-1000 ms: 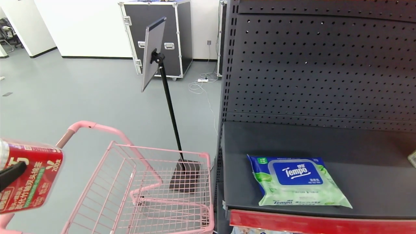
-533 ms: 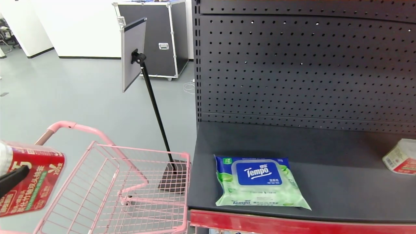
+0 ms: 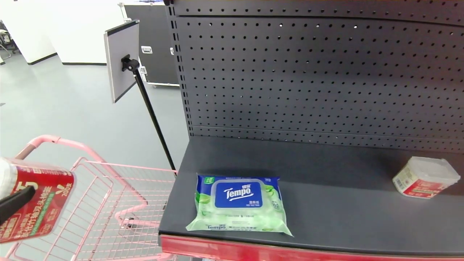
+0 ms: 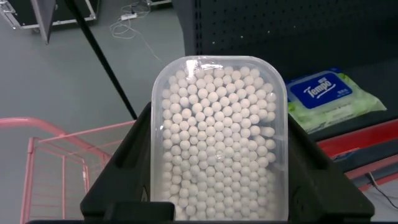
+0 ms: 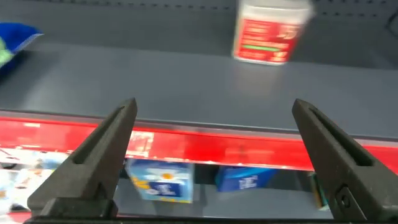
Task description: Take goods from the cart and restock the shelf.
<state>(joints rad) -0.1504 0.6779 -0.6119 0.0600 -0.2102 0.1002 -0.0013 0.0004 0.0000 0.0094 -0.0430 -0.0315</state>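
Though clear of shelf edge [image 3: 290, 251], swab box [image 3: 34, 199] (left pincer [image 4: 217, 143]) near cart [image 3: 119, 167].

Grey flat panel [image 3: 121, 59], clamped tilted atop a slanting black pole [image 3: 154, 119]. Black flight case [image 3: 156, 40] with metal edging and latches, behind the panel, before a white wall [image 3: 72, 32]. Grey floor [image 3: 72, 108]. White power strip and cable [image 4: 129, 12], loose on the floor.
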